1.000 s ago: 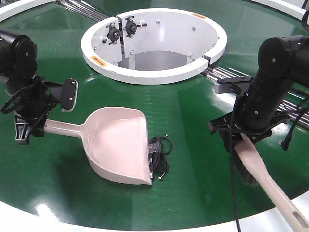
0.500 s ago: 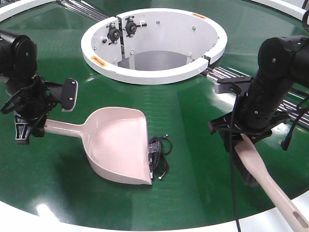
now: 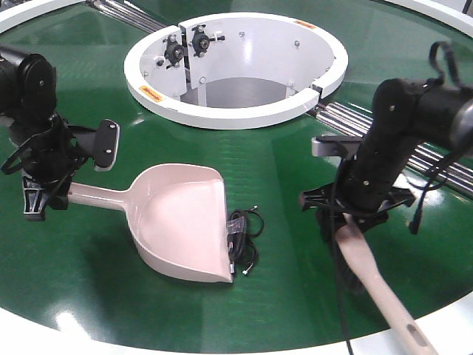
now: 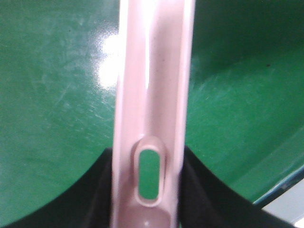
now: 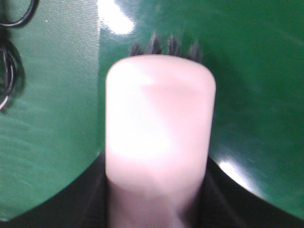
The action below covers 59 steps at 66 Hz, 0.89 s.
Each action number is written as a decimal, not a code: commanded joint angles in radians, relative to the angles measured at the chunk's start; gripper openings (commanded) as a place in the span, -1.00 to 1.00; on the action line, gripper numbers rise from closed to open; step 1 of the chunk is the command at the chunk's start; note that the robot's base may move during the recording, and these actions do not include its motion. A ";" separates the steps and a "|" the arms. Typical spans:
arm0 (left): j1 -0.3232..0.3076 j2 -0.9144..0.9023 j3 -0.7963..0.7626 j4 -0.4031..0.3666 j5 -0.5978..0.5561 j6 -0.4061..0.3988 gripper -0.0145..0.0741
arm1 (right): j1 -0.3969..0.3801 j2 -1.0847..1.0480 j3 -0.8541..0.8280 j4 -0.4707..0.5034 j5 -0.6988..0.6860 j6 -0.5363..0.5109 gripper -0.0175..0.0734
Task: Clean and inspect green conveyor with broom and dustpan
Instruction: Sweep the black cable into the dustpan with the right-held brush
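Green conveyor [image 3: 295,163], black cable [image 3: 242,231] against dustpan [image 3: 181,218] lip, broom [image 3: 372,277] apart

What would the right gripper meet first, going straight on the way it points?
Probably bare green conveyor just past the broom the right gripper holds; the black cable lies off that line.

The green conveyor [image 3: 295,170] is a glossy dark green streaked with white glare. It is edged by a white rim [image 3: 22,334] and holds a white central ring [image 3: 222,112] with small orange-and-yellow labels [image 3: 150,93], while the roller strips [image 3: 355,117] are silvery steel. The dustpan [image 3: 181,222] and the broom [image 3: 377,285] share one pale pinkish-beige, with the broom's bristles [image 5: 166,47] black. The cable tangle [image 3: 242,235] is black with tiny white tips, and the left arm [image 3: 29,81] and right arm [image 3: 414,111] are black, the left bearing a grey pad [image 3: 107,144] with dark dots.
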 commanded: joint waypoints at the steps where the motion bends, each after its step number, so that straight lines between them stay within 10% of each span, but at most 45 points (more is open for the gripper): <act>1: -0.008 -0.049 -0.028 -0.023 0.014 -0.016 -0.69 | 0.014 -0.008 -0.066 0.027 -0.006 0.017 -0.62; 59: -0.008 -0.049 -0.028 -0.023 0.014 -0.016 -0.69 | 0.246 0.395 -0.619 0.252 0.127 0.100 -0.62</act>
